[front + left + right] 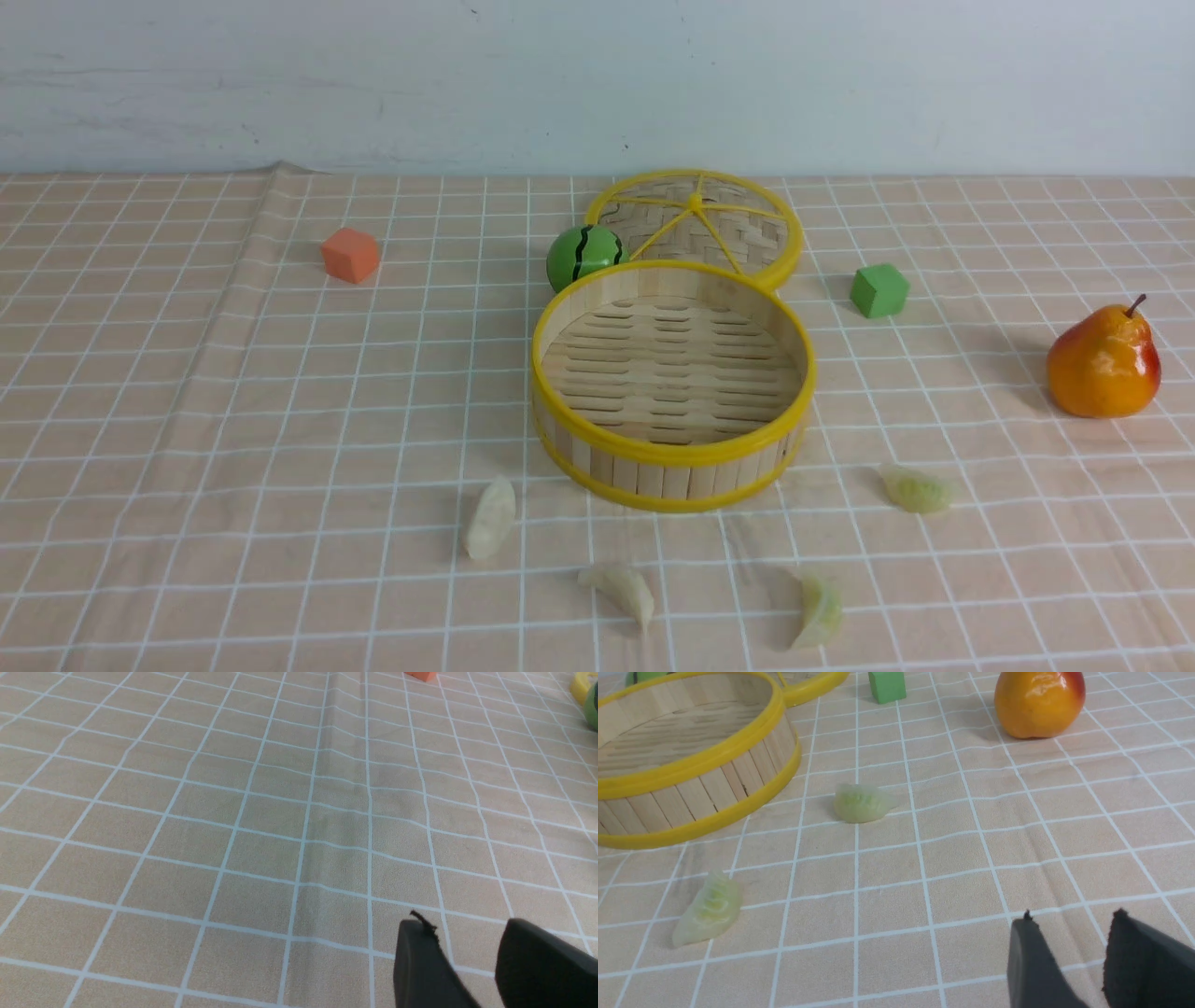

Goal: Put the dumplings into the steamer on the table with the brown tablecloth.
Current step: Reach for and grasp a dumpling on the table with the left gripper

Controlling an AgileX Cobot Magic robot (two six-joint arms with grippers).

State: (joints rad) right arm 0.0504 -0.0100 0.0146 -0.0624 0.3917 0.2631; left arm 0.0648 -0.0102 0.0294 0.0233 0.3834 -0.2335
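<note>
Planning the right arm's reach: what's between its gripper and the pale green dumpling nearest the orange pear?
Only bare brown grid-patterned tablecloth between the right gripper and that pale green dumpling, per the right wrist view.

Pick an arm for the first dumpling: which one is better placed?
Right, probably. Its wrist view shows two green dumplings ahead of its open fingers, beside the steamer; the left wrist view shows mostly tablecloth, no dumpling.

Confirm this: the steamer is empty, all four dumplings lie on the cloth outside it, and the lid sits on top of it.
Wrong on the lid: the front view shows it off the steamer, lying on the cloth behind it. The rest stands: steamer empty, four dumplings on the cloth outside it.
</note>
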